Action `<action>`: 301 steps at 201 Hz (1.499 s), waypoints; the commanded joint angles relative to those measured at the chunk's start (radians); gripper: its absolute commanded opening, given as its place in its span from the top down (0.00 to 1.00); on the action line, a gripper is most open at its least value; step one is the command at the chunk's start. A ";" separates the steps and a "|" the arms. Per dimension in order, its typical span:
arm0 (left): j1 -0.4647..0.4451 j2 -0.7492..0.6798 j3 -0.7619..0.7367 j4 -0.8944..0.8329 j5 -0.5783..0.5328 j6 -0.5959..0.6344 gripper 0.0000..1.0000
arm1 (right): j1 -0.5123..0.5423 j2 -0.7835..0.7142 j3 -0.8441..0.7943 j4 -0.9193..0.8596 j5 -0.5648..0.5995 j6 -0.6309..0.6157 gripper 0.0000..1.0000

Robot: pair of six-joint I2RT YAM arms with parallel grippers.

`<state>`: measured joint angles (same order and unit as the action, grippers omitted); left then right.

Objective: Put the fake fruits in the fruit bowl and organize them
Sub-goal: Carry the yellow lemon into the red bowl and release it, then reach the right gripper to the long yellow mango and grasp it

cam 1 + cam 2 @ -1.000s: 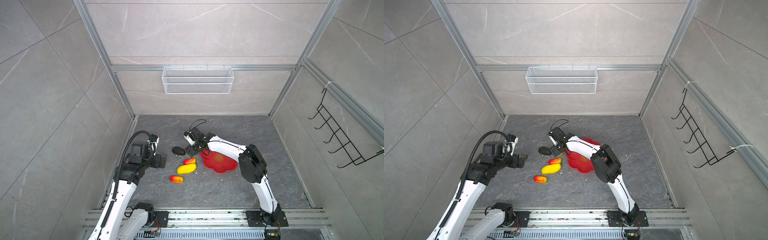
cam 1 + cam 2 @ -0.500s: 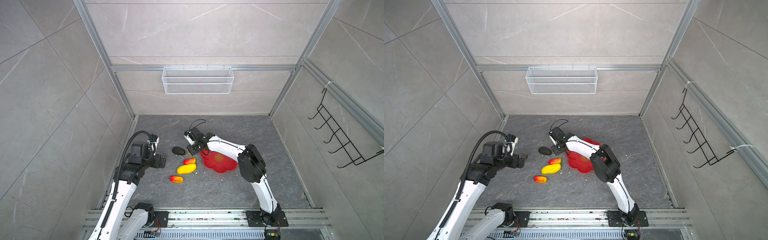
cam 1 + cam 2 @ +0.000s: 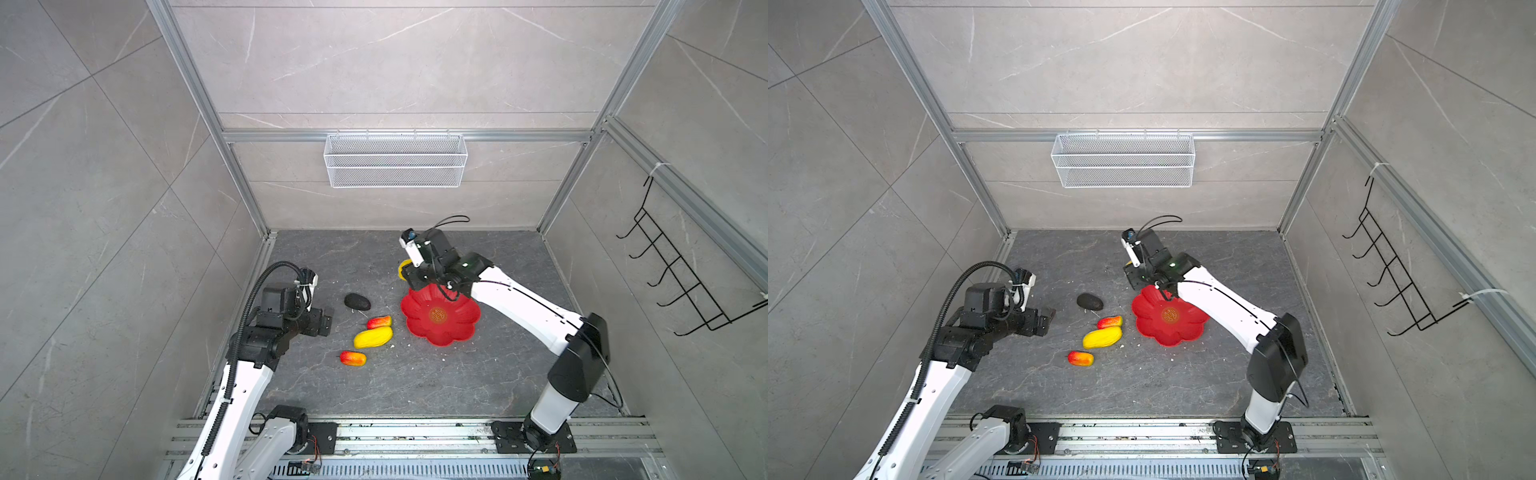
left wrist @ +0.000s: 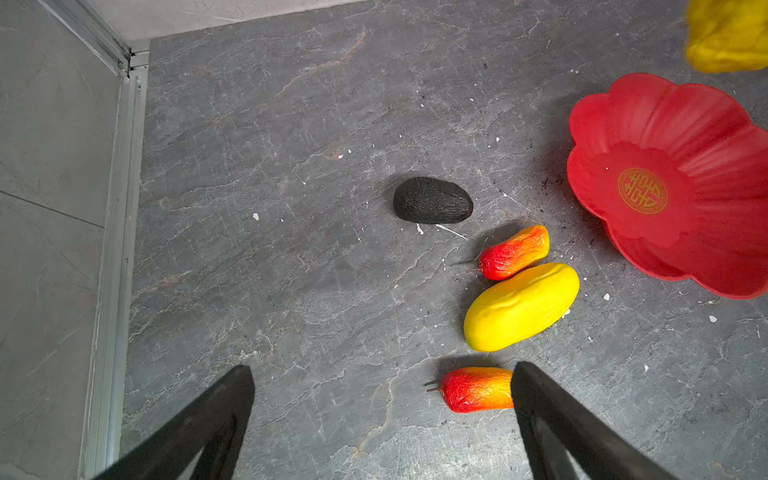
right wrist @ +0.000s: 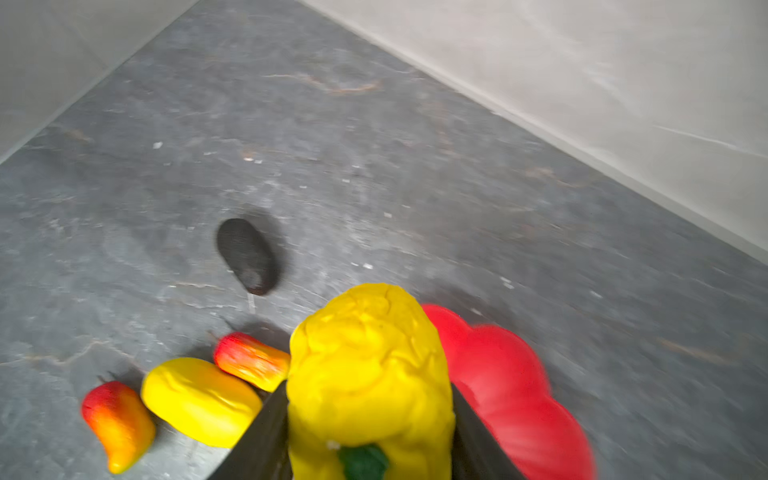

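The left gripper (image 3: 327, 321) hangs over the slate floor (image 3: 415, 386) at nine o'clock in both top views. Only the left wrist view shows its jaws spread wide, with nothing between them.

To its three o'clock, four fake fruits lie on the floor outside the fruit bowl (image 3: 440, 341), at the bowl's eight-to-nine o'clock side. They are the black oval (image 3: 357, 301), a red-to-yellow oblong (image 3: 379, 321), the long yellow oblong (image 3: 373, 336) just beside it, and a second red-to-yellow oblong (image 3: 353, 358) a little apart. The gold emblem (image 4: 642, 191) at the bowl's centre is sharpest in the left wrist view.

At the bowl's eleven o'clock edge, the right gripper (image 3: 409, 274) hides all but a yellow sliver in a top view. The right wrist view shows the jaws clamped on the round yellow fruit (image 5: 370, 365), its green stem spot (image 5: 362, 461) facing the camera.
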<state>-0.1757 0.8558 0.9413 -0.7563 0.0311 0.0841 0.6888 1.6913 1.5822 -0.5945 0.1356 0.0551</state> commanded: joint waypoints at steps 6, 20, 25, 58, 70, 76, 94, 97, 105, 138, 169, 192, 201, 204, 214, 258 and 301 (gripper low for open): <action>0.007 -0.006 0.011 0.022 0.021 0.008 0.00 | -0.069 -0.061 -0.136 -0.030 0.040 0.004 0.63; 0.008 -0.006 0.013 0.023 0.023 0.007 0.00 | -0.108 -0.085 -0.203 -0.020 0.029 0.011 0.65; 0.008 -0.006 0.012 0.023 0.023 0.007 0.00 | -0.118 -0.090 -0.224 -0.016 0.022 0.014 0.65; 0.008 -0.004 0.013 0.023 0.033 0.006 0.00 | -0.167 -0.071 -0.344 0.058 -0.048 0.044 0.68; 0.009 -0.003 0.013 0.024 0.039 0.005 0.00 | -0.169 -0.039 -0.359 0.080 -0.061 0.060 0.70; 0.009 -0.002 0.013 0.025 0.041 0.006 0.00 | -0.172 -0.021 -0.361 0.091 -0.065 0.065 0.71; 0.010 -0.002 0.011 0.025 0.042 0.006 0.00 | -0.172 0.027 -0.360 0.123 -0.083 0.082 0.71; 0.010 -0.003 0.011 0.026 0.043 0.006 0.00 | -0.172 0.035 -0.361 0.129 -0.085 0.084 0.71; 0.010 -0.002 0.011 0.025 0.043 0.007 0.00 | -0.171 0.055 -0.358 0.142 -0.089 0.088 0.71; 0.010 -0.003 0.011 0.025 0.044 0.006 0.00 | -0.173 0.129 -0.323 0.156 -0.082 0.091 0.70; 0.010 -0.003 0.011 0.025 0.043 0.007 0.00 | -0.174 0.173 -0.296 0.154 -0.074 0.091 0.67; 0.011 -0.002 0.011 0.023 0.043 0.007 0.00 | -0.173 0.184 -0.284 0.146 -0.074 0.086 0.49; 0.012 -0.003 0.011 0.023 0.043 0.007 0.00 | -0.173 0.180 -0.281 0.138 -0.071 0.082 0.42; 0.012 -0.003 0.011 0.024 0.043 0.008 0.00 | -0.173 0.177 -0.281 0.136 -0.071 0.082 0.40; 0.012 -0.003 0.011 0.023 0.043 0.005 0.00 | -0.173 0.164 -0.277 0.123 -0.066 0.078 0.33; 0.012 -0.004 0.012 0.023 0.046 0.005 0.00 | -0.167 0.038 -0.229 0.033 -0.013 0.041 0.01; 0.013 -0.004 0.012 0.022 0.047 0.005 0.00 | -0.035 -0.049 -0.142 -0.021 -0.048 -0.057 0.00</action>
<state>-0.1680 0.8562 0.9413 -0.7555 0.0620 0.0841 0.5560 1.7004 1.3800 -0.5705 0.1162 0.0765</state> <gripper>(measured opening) 0.999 0.997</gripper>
